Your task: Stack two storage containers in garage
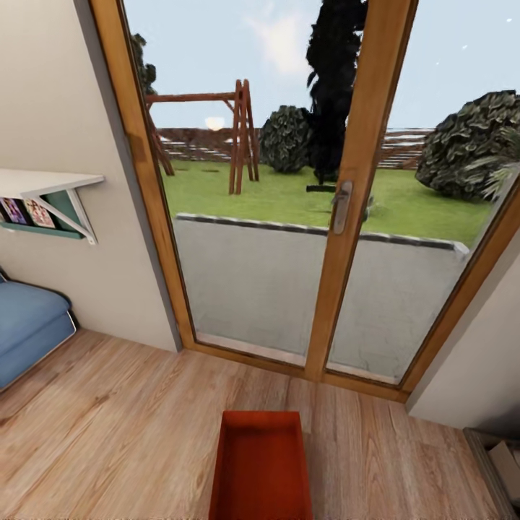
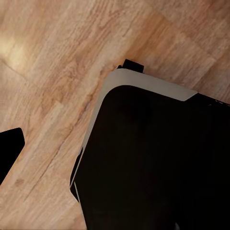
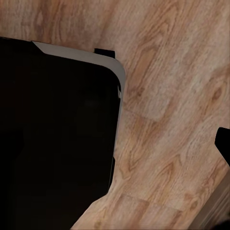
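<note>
Home: sofa [image 1: 29,328], garden doors [image 1: 339,209]

Wood-framed glass doors [image 1: 339,217] with a metal handle [image 1: 341,206] look out on a lawn [image 1: 289,198], a wooden swing frame [image 1: 242,137], round bushes [image 1: 469,144] and a dark tree [image 1: 334,79], while a white wall shelf [image 1: 43,184] hangs above a blue sofa [image 1: 29,325].
</note>
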Robot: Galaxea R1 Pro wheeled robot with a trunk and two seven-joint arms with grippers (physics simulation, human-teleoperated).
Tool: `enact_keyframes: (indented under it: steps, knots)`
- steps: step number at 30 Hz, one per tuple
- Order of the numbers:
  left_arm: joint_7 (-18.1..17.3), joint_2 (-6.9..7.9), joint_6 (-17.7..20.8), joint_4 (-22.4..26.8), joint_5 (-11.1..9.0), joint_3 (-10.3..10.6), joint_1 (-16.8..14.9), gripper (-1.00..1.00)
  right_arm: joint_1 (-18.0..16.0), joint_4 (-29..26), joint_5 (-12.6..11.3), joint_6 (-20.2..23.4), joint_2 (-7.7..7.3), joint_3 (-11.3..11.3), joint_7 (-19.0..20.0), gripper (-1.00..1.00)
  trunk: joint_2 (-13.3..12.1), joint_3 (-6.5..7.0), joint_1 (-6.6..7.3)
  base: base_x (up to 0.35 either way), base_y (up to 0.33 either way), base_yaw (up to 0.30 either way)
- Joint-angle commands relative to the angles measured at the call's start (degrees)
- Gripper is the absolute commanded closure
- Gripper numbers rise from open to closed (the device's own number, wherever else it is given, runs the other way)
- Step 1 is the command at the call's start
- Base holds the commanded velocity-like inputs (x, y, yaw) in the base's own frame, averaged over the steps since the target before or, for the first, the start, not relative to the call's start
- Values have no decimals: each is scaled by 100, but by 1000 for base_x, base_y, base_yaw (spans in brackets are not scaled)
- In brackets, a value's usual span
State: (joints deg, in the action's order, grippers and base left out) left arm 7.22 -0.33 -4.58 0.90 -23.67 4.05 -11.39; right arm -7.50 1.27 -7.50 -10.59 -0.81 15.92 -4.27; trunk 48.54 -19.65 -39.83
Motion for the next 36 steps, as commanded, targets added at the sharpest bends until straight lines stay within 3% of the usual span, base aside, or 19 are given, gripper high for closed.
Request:
enact_keyframes:
  steps: [1, 36]
  knots:
    - [20, -2, -17, -2, -42, 44, -3, -100, -5, 14, -59, -31, 2, 49, -3, -100, 5, -16, 0, 0, 0, 0]
    - [21, -2, -17, -2, -42, 44, -3, -100, -6, 14, -59, -31, -7, 47, -3, -100, 5, -337, 0, 0, 0, 0]
